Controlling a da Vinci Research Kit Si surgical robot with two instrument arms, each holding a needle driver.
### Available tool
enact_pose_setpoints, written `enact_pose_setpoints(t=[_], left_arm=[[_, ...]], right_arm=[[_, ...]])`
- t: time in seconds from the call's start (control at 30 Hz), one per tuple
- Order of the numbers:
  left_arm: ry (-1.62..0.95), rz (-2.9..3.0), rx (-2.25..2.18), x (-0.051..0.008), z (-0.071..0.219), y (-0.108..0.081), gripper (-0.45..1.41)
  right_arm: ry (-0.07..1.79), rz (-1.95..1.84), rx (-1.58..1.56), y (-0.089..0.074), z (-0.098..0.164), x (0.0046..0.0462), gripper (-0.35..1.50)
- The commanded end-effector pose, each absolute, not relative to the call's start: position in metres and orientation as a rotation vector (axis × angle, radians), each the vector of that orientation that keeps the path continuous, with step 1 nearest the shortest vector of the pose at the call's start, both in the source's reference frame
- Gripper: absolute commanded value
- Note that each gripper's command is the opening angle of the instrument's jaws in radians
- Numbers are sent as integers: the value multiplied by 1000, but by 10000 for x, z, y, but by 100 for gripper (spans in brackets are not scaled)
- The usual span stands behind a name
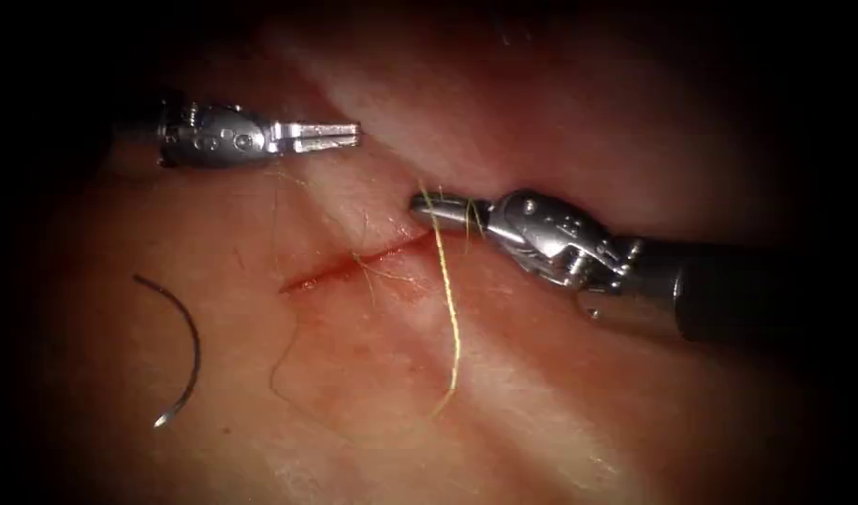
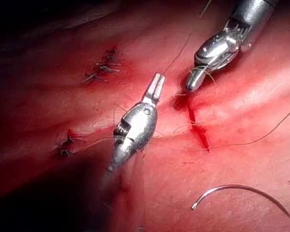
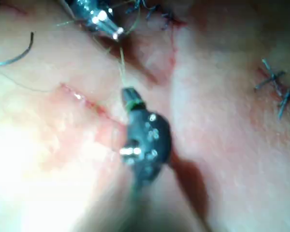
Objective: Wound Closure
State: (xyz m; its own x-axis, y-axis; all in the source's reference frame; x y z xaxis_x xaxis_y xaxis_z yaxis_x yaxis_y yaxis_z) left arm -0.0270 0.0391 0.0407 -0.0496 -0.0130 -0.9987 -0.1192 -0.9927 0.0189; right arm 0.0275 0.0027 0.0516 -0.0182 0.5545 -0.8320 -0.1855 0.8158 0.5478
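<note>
While the right tool (image 1: 429, 208) is clamping the thread (image 1: 447, 299) between closed jaws just above the right end of the cut (image 1: 354, 264), I am keeping the left tool (image 1: 340, 137) clear of it: its jaws are standing only slightly parted and are holding nothing, up and to the left of the right tool's tips. From those closed tips the yellowish strand is hanging down across the cut and trailing over the tissue (image 1: 559, 393) below, and it looks to be lapped around the jaws as well as gripped, though I cannot confirm the number of turns.

The needle (image 1: 181, 346) is lying free on the tissue surface, well to the left of and below both tools, on the left side of the cut, with no part of it in the tissue. Neither tool is touching it. A thinner run of thread is curving loosely between the needle's area and the cut.

In my judgement, handling this grip well is depending on steady, low tension along the strand, since any sideways pull risks dragging the wound edges. I am also minding the loose strand near the left tool's tips, which could snag.

Red fluid (image 2: 198, 130) is lining the cut; older stitches (image 2: 104, 67) are sitting further off.
</note>
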Motion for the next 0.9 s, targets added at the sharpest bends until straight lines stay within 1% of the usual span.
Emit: enact_pose_setpoints(t=[0.03,0.57,0.9], left_arm=[[151,2220,-2101,-275,412,403,-45],[202,2257,-1951,-246,412,500,-45],[249,2249,-1902,-228,428,553,-45]], right_arm=[[1482,598,315,24,521,281,-35],[1480,551,311,-28,523,248,-35],[1482,525,306,-54,531,241,-35]])
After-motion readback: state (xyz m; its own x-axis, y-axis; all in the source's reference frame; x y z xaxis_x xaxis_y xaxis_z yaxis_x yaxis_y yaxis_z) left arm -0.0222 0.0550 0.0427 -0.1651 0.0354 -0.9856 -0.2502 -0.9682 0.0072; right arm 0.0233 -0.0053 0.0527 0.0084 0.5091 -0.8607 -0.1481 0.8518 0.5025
